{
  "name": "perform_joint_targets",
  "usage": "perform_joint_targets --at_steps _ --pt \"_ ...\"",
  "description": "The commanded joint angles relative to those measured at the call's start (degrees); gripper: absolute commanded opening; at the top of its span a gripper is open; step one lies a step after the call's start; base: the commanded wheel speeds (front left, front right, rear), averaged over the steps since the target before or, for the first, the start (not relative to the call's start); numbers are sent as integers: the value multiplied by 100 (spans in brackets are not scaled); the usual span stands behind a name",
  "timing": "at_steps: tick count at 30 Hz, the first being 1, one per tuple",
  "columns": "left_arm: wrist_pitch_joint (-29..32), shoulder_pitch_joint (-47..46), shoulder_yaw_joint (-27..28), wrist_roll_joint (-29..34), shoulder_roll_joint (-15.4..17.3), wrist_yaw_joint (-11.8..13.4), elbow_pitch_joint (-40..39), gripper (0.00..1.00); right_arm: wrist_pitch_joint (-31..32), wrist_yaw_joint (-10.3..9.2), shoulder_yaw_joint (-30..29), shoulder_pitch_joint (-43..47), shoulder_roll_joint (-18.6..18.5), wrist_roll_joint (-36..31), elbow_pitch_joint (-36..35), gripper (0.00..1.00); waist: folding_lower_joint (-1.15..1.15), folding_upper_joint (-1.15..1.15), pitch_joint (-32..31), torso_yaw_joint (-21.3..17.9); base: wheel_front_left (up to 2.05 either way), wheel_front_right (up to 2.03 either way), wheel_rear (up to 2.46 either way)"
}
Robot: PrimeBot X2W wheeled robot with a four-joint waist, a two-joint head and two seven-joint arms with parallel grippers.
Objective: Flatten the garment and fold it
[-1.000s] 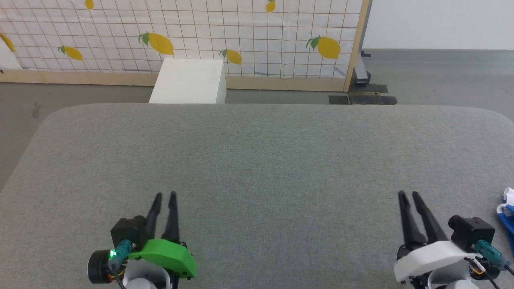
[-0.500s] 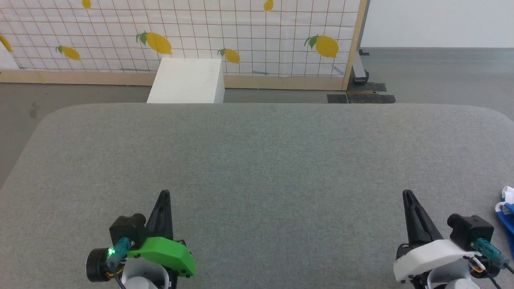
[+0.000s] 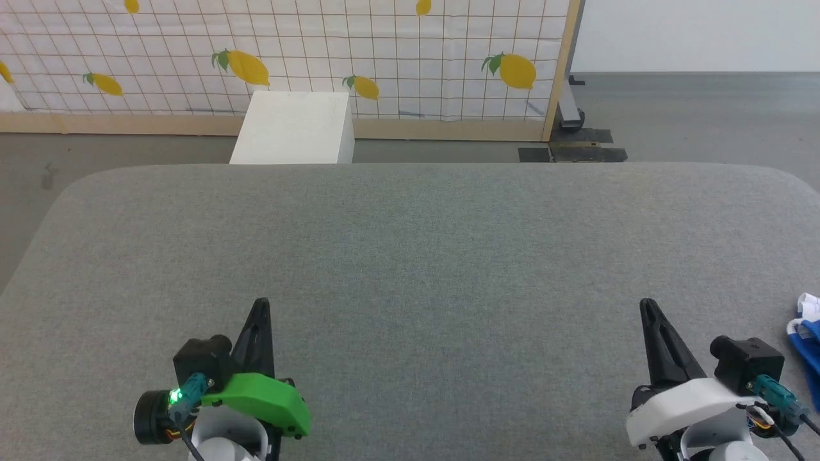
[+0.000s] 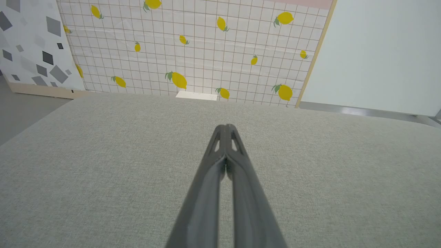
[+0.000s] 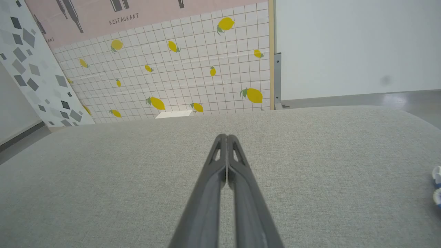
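A corner of the blue garment (image 3: 808,342) with white trim lies at the right edge of the grey table (image 3: 410,243), mostly cut off by the frame. Its white trim (image 5: 437,186) peeks in at the right edge of the right wrist view. My right gripper (image 3: 646,305) sits at the lower right, shut with nothing in it, a short way left of the garment. My left gripper (image 3: 261,303) rests at the lower left, shut and empty, far from the garment. Both pairs of fingers are pressed together tip to tip (image 4: 225,126) (image 5: 226,137).
A white box (image 3: 291,128) stands on the floor beyond the table's far edge. Behind it runs a lemon-print tiled screen (image 3: 288,57) with a wooden frame. Its metal foot (image 3: 570,137) sits on the grey floor at the right.
Both grippers have gone from open to shut, with nothing taken hold of. The head camera has shifted slightly, moving the whole picture.
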Motion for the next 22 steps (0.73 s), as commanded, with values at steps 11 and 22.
perform_joint_targets --at_steps 11,22 --pt "138 115 72 211 -21 -29 -186 0 114 -3 32 24 0 -170 -168 0 0 0 22 -38 0 0 0" --pt "255 151 116 319 -28 -39 -327 0 211 -3 52 31 0 -290 -288 0 0 0 42 -74 0 0 0"
